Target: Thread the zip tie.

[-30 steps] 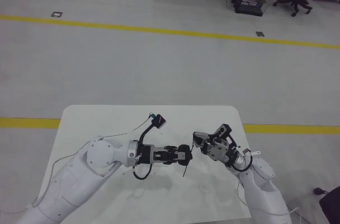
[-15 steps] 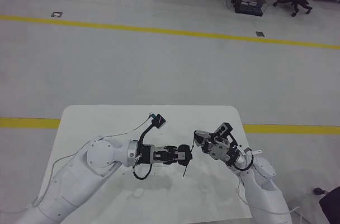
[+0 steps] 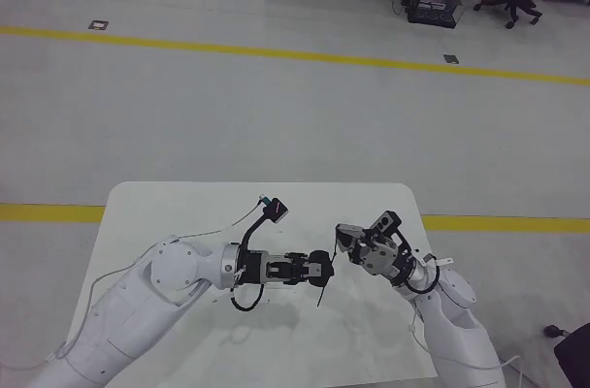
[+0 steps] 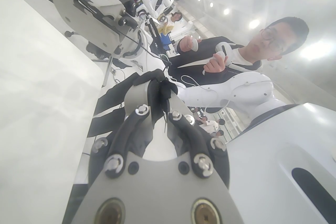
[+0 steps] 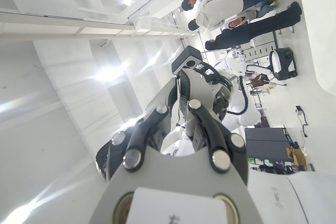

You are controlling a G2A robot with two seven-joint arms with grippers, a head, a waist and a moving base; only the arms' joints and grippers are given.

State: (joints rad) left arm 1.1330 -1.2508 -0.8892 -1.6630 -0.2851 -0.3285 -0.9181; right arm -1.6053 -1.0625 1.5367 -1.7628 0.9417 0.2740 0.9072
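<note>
Pinches a thin black plastic zip tie (image 3: 321, 291) in the left gripper (image 3: 325, 265), with the black-padded tips clenched flat together on it in the left wrist view. Leaves one end of the zip tie hanging free below the left gripper, over the middle of the white rectangular surface (image 3: 179, 209) and, as far as the top view tells, clear of it. Carries the other stretch of the strap as a fine dark line across the short gap to the right gripper (image 3: 344, 241), set tip to tip with the left gripper, just beside it and a little nearer the far edge of the surface. Shows, from the right wrist, that same strap running down the narrow slot between a grey metal tip and a ribbed black pad, with the right gripper closed on the zip tie there. Holds both grippers raised above the surface near its centre, with the white arms bent inward from either side. Sets the surface on a pale grey floor (image 3: 276, 126) crossed by yellow lines (image 3: 276, 53), one beyond the far edge and one level with it.
</note>
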